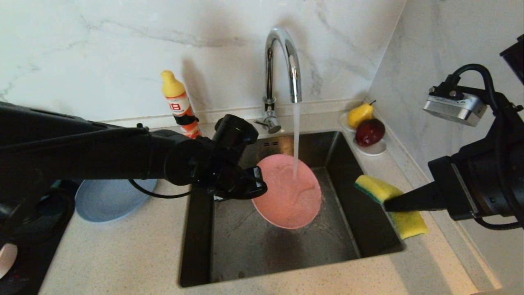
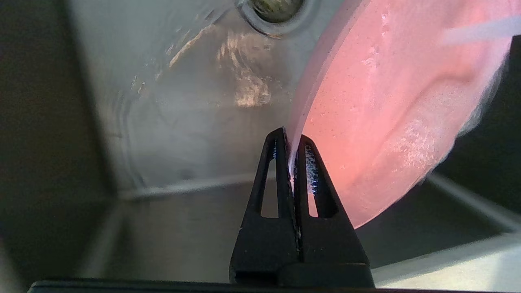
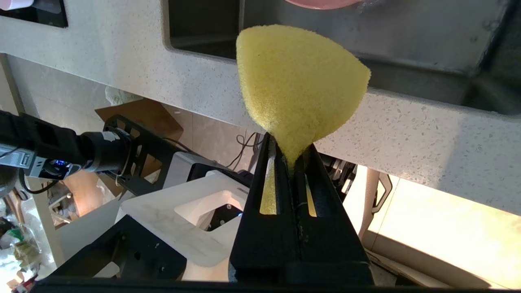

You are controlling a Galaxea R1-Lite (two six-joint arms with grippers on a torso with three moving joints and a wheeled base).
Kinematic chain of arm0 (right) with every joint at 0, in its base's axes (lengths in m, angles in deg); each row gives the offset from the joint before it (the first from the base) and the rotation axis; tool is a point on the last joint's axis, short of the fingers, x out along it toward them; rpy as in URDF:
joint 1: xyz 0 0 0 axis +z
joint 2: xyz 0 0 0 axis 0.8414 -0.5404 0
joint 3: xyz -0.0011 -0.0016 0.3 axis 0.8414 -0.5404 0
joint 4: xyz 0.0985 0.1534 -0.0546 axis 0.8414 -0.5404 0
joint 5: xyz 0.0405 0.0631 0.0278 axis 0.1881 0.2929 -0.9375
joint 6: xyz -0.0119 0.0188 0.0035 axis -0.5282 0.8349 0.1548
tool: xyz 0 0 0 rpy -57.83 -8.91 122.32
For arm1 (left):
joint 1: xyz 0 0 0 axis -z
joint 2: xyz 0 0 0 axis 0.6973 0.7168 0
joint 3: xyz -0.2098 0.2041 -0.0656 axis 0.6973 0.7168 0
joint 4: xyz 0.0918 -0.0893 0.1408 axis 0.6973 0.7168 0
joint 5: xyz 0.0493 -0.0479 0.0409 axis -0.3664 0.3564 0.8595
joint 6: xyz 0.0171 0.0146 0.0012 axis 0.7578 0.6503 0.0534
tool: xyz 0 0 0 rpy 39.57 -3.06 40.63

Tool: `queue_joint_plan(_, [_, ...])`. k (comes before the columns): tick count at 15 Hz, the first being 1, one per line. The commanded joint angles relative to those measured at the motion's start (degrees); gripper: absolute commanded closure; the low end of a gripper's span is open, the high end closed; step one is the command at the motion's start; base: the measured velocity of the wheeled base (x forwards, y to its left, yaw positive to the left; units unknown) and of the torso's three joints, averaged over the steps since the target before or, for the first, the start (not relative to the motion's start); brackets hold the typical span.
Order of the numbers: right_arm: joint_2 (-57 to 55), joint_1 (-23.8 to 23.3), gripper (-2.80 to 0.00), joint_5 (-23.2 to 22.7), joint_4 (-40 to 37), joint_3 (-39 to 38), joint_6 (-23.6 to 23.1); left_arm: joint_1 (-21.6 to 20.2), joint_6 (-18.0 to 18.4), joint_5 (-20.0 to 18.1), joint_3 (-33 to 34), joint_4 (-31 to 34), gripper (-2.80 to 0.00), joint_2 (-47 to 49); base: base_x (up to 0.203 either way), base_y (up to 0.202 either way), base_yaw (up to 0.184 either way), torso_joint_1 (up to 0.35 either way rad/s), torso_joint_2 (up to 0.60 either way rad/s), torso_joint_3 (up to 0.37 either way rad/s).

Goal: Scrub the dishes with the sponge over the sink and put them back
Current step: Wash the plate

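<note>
My left gripper (image 1: 257, 183) (image 2: 290, 140) is shut on the rim of the salmon-pink plate (image 1: 286, 192) (image 2: 390, 110), which hangs tilted over the steel sink (image 1: 245, 241) (image 2: 171, 101). Water from the chrome tap (image 1: 282, 61) runs onto the plate's face. At the sink's right edge my right gripper (image 1: 389, 204) (image 3: 290, 151) is shut on the bent yellow sponge (image 1: 389, 205) (image 3: 297, 81), whose thin green layer shows at its far end. The sponge is apart from the plate. A grey-blue plate (image 1: 102, 200) lies on the counter left of the sink, partly hidden by my left arm.
An orange-and-white bottle with a yellow cap (image 1: 180, 104) stands behind the sink's left corner. A small white dish (image 1: 372, 149) with a pear and a dark red fruit sits at the back right corner. A black hob (image 1: 24, 246) is at the far left.
</note>
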Motion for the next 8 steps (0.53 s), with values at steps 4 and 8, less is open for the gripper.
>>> queue_joint_plan(4, [0.38, 3.21, 0.00, -2.74, -0.34, -0.53, 0.16, -0.43, 5.64, 9.71, 7.43, -0.21, 0.00, -13.04, 0.000, 0.000, 0.000, 0.000, 0.00, 0.000])
queue_joint_plan(8, [0.55, 4.48, 0.00, -2.85, -0.34, -1.28, 0.16, -0.49, 9.66, 17.86, 14.19, -0.85, 0.00, -20.87, 0.000, 0.000, 0.000, 0.000, 0.00, 0.000])
